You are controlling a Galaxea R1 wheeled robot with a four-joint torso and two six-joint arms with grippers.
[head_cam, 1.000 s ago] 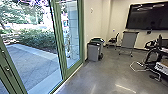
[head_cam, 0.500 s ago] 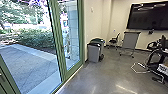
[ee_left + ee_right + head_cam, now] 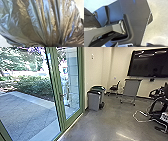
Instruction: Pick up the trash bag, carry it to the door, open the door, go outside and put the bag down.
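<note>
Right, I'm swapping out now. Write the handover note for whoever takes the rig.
Left gripper: state can't be told; the trash bag is close at that wrist, its folds drawn together, so this arm probably carries it.
Right gripper: state can't be told.
Place: robot indoors on the smooth floor, green-framed glass door ahead to the left, paved yard beyond.
Done: bag apparently picked up and brought near the door.
Left: get outside, put the bag down. Check first whether the door stands open.
</note>
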